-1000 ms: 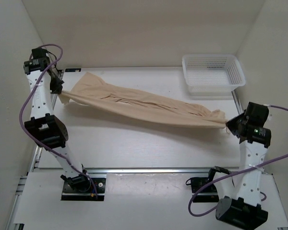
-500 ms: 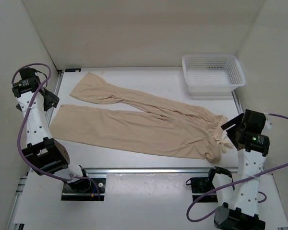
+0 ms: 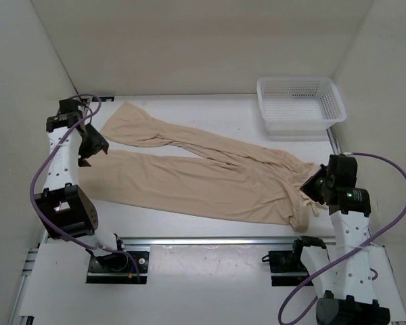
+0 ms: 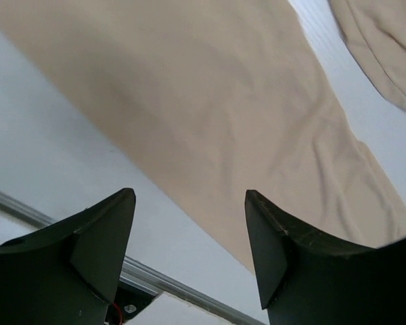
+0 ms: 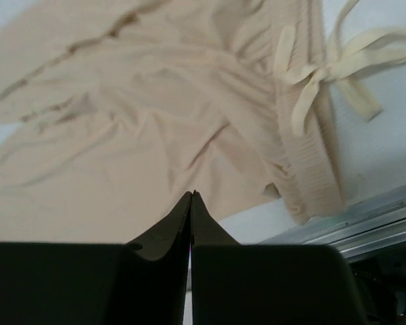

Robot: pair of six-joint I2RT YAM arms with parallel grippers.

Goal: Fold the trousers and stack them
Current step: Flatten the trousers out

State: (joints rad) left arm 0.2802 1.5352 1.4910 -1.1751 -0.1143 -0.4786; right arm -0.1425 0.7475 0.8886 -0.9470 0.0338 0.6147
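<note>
Setting: a white surface [image 3: 210, 112] is sitting inside plain white walls, with a white mesh basket [image 3: 300, 105] standing at its far right corner.
Top view, trousers: the trousers [image 3: 203, 172] are lying spread flat across the middle of the surface, both legs running left and the waist end lying at the right, well apart from the basket.
Top view, left arm: the left arm [image 3: 62, 152] is arching up from its base, its wrist hanging by the near leg's cuff.
Top view, right arm: the right arm [image 3: 345, 206] is leaning inward, its wrist hovering at the waist end.
Top view, hard to make out: the right jaws are showing too small to judge.
Left wrist view: the left jaws are standing wide apart and gripping nothing; leg fabric is spreading below them, with a metal rail [image 4: 183, 291] crossing underneath.
Left wrist view, cut off: the leg is running out of frame at both ends.
Right wrist view: the right jaws are pressing fully together with nothing showing between them; the ribbed waistband [image 5: 311, 156] and drawstring [image 5: 338, 61] are lying to the right.
Right wrist view, hidden: the black jaw bodies are covering the lower frame; whether the tips are touching cloth cannot be told.
</note>
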